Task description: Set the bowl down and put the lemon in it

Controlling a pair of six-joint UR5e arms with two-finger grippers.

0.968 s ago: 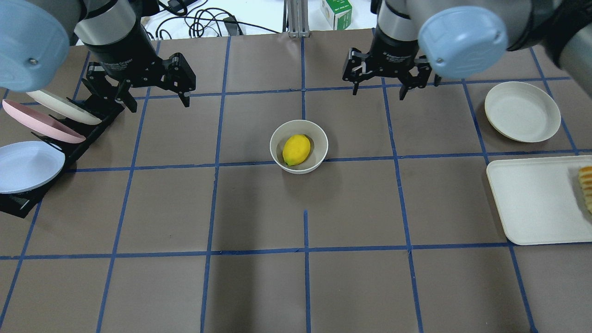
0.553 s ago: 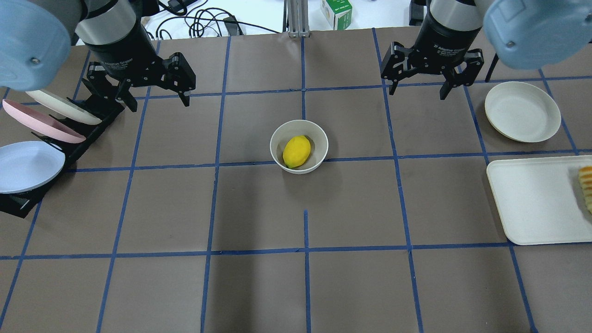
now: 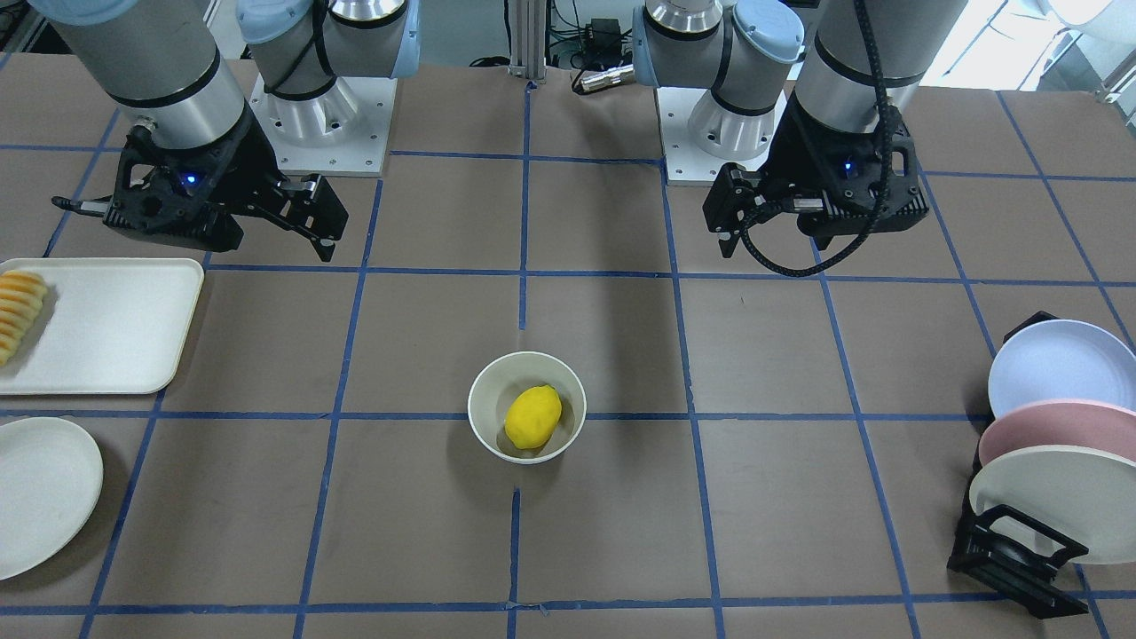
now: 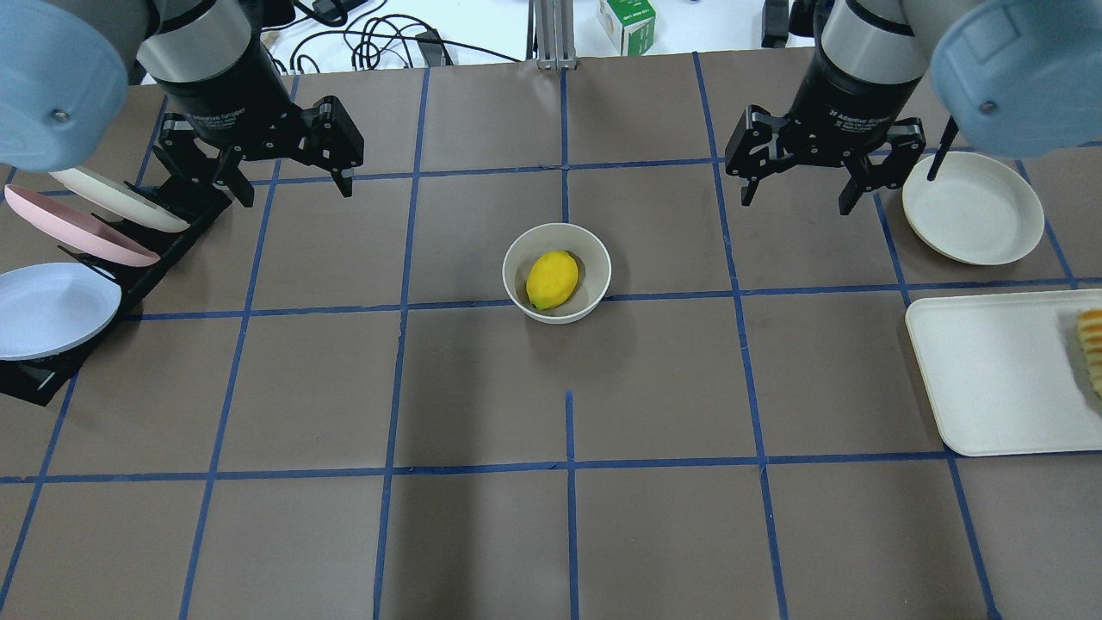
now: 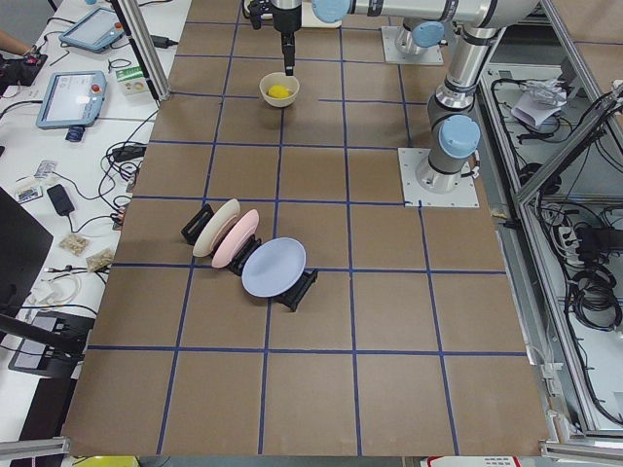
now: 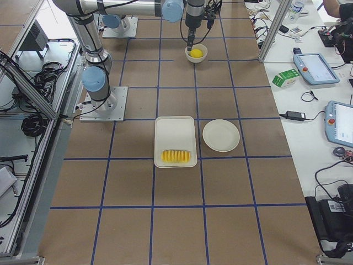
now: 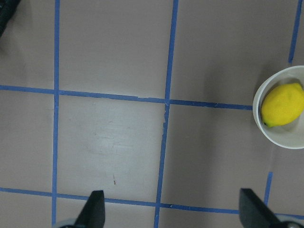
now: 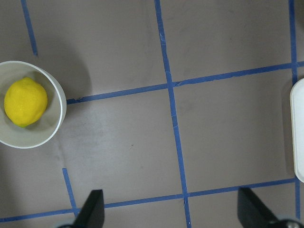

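The cream-white bowl (image 4: 594, 258) stands upright at the table's middle with the yellow lemon (image 4: 552, 279) lying inside it. Both also show in the front view: the bowl (image 3: 484, 399) and the lemon (image 3: 532, 416). My left gripper (image 4: 297, 194) is open and empty, up and to the left of the bowl. My right gripper (image 4: 798, 202) is open and empty, up and to the right of the bowl. The left wrist view shows the bowl (image 7: 285, 138) and lemon (image 7: 282, 105) at its right edge. The right wrist view shows the bowl (image 8: 52, 128) and the lemon (image 8: 25, 102) at its left.
A black rack (image 4: 159, 250) with three upright plates stands at the far left, close to my left gripper. A flat cream plate (image 4: 973, 207) lies just right of my right gripper. A white tray (image 4: 999, 370) with ridged orange-yellow slices (image 4: 1092, 349) lies at the right edge.
My right gripper has moved right and slightly nearer, away from the bowl and close to the flat plate. The left arm, bowl and lemon have not moved.
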